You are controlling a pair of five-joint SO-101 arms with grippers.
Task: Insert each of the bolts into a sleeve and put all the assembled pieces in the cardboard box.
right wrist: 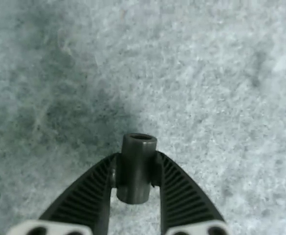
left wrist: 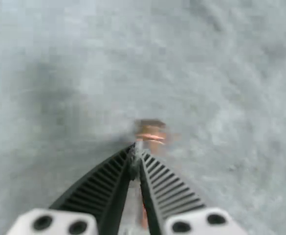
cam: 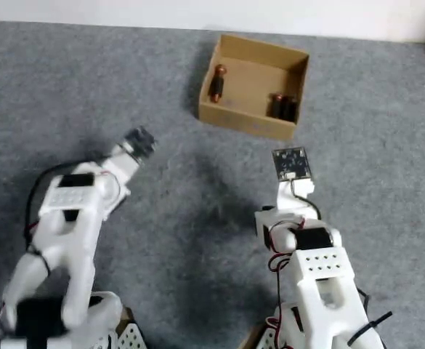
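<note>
Here the right gripper (right wrist: pixel 136 165) is partly closed, its ribbed fingers (right wrist: pixel 179 193) clamped on the middle of a dark sleeve (right wrist: pixel 139 146) that stands upright between them, bore open at the far end. The left gripper (left wrist: pixel 136 154) is pinched almost fully together on a bolt (left wrist: pixel 150 132); its copper head pokes out just past the fingertips. Both parts look small, stiff and light, and probably smooth enough to twist or slip in a loose grip. A firm hold on the sleeve's waist, keeping its mouth free, seems right. The box (cam: pixel 247 128) lies ahead of both grippers, nearer the right one. It holds one copper-headed piece (cam: pixel 217 82) by its left wall and some dark pieces (cam: pixel 285 107) in the nearer corner.
</note>
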